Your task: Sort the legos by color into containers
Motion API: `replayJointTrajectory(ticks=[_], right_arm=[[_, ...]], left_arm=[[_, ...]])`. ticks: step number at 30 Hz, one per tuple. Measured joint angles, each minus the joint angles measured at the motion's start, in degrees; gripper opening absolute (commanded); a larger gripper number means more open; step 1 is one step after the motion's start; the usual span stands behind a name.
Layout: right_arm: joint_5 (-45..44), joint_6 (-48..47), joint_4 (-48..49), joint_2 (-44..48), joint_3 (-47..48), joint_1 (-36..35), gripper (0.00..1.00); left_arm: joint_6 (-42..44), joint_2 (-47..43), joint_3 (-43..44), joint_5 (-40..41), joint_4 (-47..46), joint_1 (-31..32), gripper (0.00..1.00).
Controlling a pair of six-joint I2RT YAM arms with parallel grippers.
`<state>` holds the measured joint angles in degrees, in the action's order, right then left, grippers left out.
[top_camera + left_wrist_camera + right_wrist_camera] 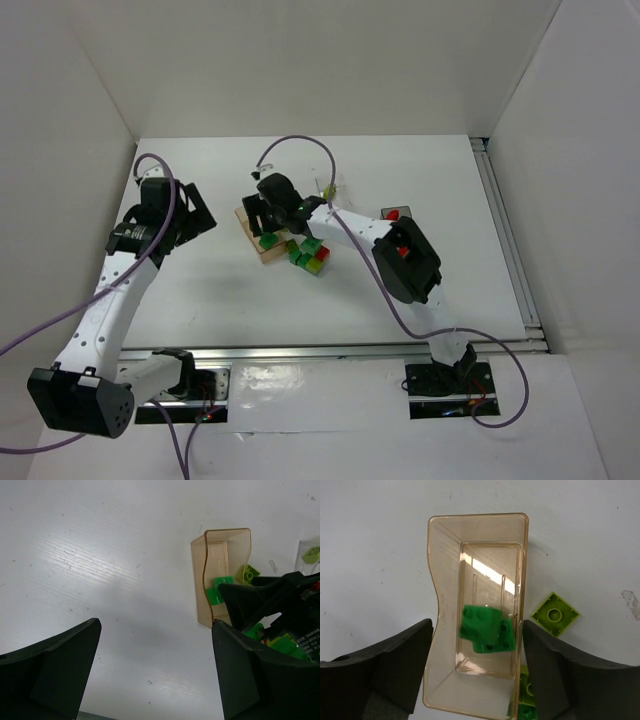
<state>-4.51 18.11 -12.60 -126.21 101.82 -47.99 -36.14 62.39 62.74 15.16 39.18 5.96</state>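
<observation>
My right gripper [477, 630] hovers open over the peach-orange container [440, 605], its jaws on either side of the tray and holding nothing. Two dark green legos [492, 637] are inside that tray, and the upper one is blurred. A lime lego [555, 614] lies on the table just right of the tray. In the top view, more green and lime legos [310, 255] lie in a cluster beside the tray [262, 250]. My left gripper [156, 625] is open over bare table to the left of the tray [210, 545].
A clear container [310, 555] with a lime brick in it stands beyond the peach one. A greyish container [395, 213] sits to the right, behind the right arm. Walls close in the table on the left, back and right.
</observation>
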Motion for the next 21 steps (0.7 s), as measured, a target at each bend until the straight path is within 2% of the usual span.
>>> replayJointTrajectory(ticks=[2, 5, 6, 9, 11, 14, 17, 21], right_arm=[[-0.2, -0.8, -1.1, -0.8, 0.8, -0.3, 0.81], [-2.0, -1.1, -1.7, 0.9, -0.2, -0.4, 0.72], [-3.0, -1.2, -1.1, 2.9, -2.5, -0.5, 0.68], [-7.2, -1.0, 0.3, 12.3, -13.2, -0.6, 0.68], [-10.3, -0.8, 0.0, 20.7, -20.9, -0.6, 0.77], [-14.8, 0.2, 0.5, 31.4, -28.2, -0.8, 0.83], [-19.1, 2.3, 0.5, 41.4, -34.9, -0.6, 0.85], [-22.3, 5.4, -1.2, 51.2, -42.2, 2.0, 0.85]], left_arm=[[0.2, 0.0, 0.0, -0.2, 0.0, -0.1, 1.00], [0.8, 0.0, 0.0, -1.1, 0.0, -0.2, 1.00], [1.3, 0.0, 0.0, -1.4, 0.0, -0.2, 1.00], [2.4, 0.1, -0.4, -2.7, -0.3, -0.2, 1.00], [4.4, 0.1, -1.1, -5.0, -0.8, -0.2, 0.96], [7.8, 0.6, -1.8, -12.0, -2.2, 0.1, 0.94], [10.7, 2.5, -1.9, -18.8, -4.7, 3.5, 0.94], [14.3, 9.0, -1.4, -24.4, -7.4, 12.0, 0.94]])
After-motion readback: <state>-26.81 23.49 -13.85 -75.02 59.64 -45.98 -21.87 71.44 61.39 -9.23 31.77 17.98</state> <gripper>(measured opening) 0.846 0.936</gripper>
